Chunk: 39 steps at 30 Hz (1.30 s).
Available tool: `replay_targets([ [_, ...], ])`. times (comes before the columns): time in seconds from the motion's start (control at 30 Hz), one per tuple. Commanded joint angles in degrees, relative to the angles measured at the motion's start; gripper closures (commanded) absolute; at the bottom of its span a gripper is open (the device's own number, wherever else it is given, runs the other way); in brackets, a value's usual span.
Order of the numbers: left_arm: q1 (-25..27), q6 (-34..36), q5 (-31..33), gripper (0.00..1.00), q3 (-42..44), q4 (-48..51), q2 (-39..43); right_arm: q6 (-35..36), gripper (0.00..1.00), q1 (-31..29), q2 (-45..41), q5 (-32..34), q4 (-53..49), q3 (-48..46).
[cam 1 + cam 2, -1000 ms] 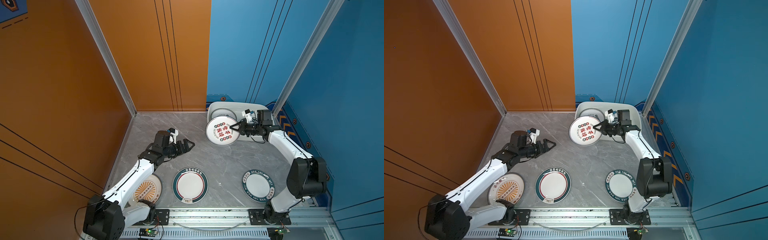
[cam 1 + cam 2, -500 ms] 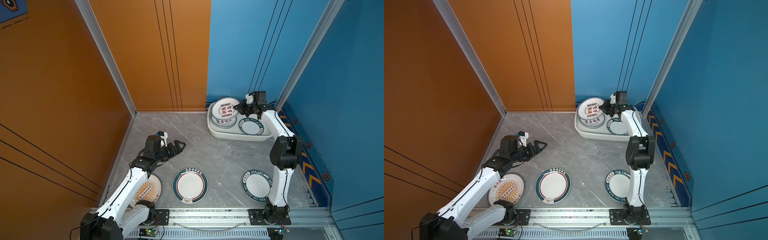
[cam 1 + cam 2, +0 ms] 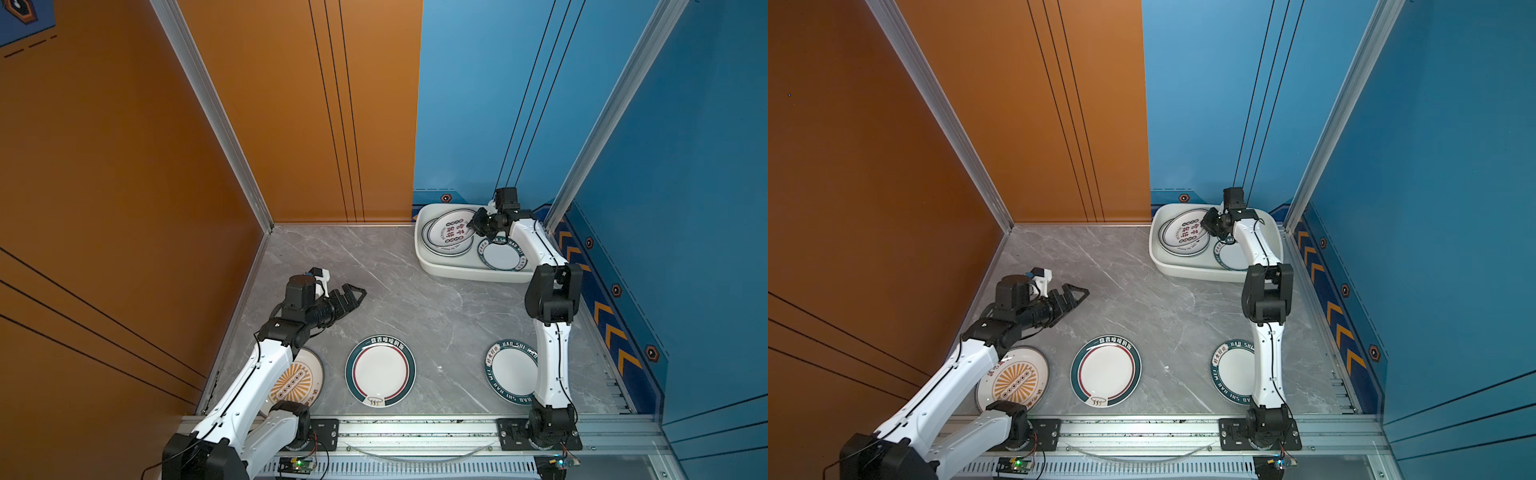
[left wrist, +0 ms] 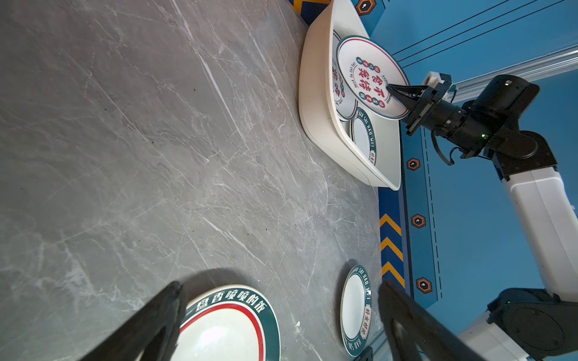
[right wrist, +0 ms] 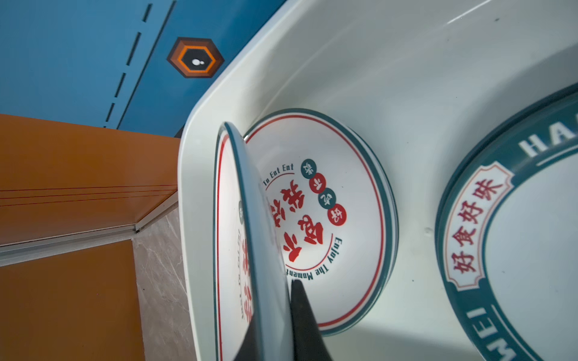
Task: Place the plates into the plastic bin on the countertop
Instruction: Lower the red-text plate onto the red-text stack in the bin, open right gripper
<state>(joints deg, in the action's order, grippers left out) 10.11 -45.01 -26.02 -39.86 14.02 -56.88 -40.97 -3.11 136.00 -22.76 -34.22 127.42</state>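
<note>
Right claw [image 3: 471, 226] pinches the rim of a red-lettered plate [image 3: 449, 232], tilted above a matching plate [image 5: 344, 203] inside the plastic bin [image 3: 465, 272]. Left claw [image 3: 356, 293], spread wide, hangs above the counter [image 3: 415, 303], well apart from the bin.

Both top views look down from high on the whole countertop [image 3: 395, 282]. The left wrist view looks low across it, the right one closely into the plastic bin [image 5: 344, 62]
</note>
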Motion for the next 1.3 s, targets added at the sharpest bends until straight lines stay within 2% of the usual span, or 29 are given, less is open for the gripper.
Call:
replay_targets([
  [0.0, -0.6, 0.9, -2.0, 0.02, 0.5, -0.3, -0.6, -0.3, 1.0, -0.5, 0.8, 2.0, -0.4, 2.6],
  [0.47, -1.2, 1.0, -3.5, 0.02, 2.1, 0.3, 1.1, 1.1, 1.0, -1.3, 5.8, 4.0, -2.6, 4.2],
  [0.53, -1.4, 1.1, -3.6, 0.02, 2.1, 0.5, 1.3, 1.8, 0.95, -1.4, 5.9, 4.6, -3.1, 4.2],
  [0.73, -1.6, 1.4, -3.8, 0.02, 1.9, 1.0, 1.4, 5.4, 0.72, -2.0, 5.1, 7.7, -5.7, 4.7],
  [0.87, -1.6, 1.2, -4.0, 0.02, 1.9, 0.8, 1.2, 7.7, 0.64, -2.1, 4.6, 9.7, -7.9, 5.7],
  [1.03, -1.3, 1.4, -5.1, 0.02, 1.5, 0.7, 0.7, 9.5, 0.58, -2.7, 4.2, 11.6, -9.3, 6.3],
  [1.27, -0.2, 1.9, -5.6, 0.02, 1.1, 0.7, 0.0, 10.5, 0.56, -3.6, 5.0, 14.3, -11.3, 7.3],
])
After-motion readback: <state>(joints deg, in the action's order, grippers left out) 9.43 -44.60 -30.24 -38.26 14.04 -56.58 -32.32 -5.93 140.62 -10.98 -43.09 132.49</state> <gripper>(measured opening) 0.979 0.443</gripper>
